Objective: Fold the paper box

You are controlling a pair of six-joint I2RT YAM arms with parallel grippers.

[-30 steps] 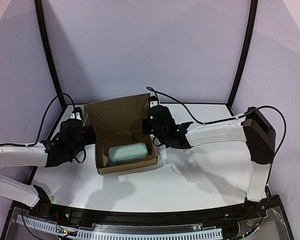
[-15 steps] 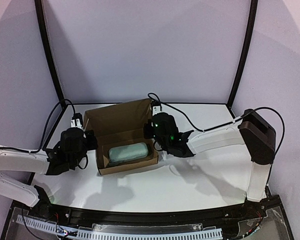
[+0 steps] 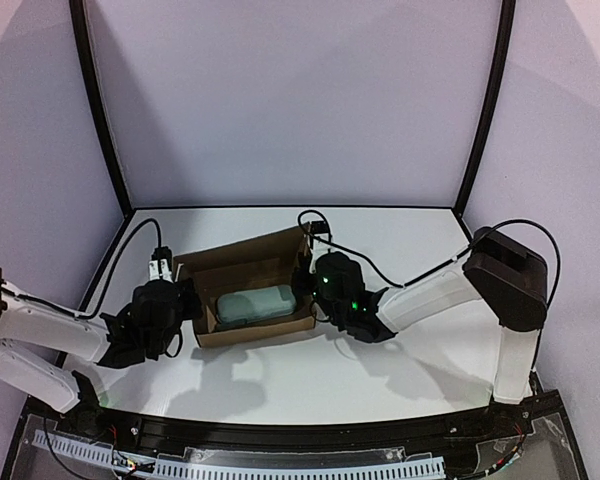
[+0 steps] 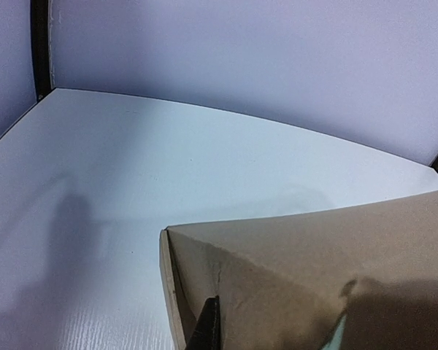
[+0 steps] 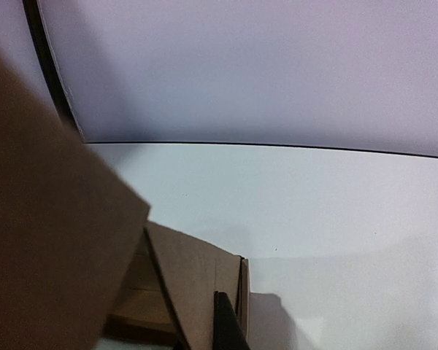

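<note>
Though not yet shut, sits as a shallow box (image 3: 252, 334) on the table (image 3: 410, 360), between the left gripper (image 3: 185, 303) and right gripper (image 3: 313, 283), one at each short end. Holds a pale block (image 3: 255, 304) inside, between the two sets of jaws. Shows its lid (image 3: 242, 257) leaning forward over the block from the far side of the jaws, partway down. Impossible to tell jaws apart from jaws clamped on either arm: only one dark finger (image 4: 208, 329) against cardboard in the left wrist view, another beside the end wall in the right wrist view. Judged to be the lid-closing step, late in the fold. Calls next for pressing the lid flat and tucking its front flap behind the near wall.
</note>
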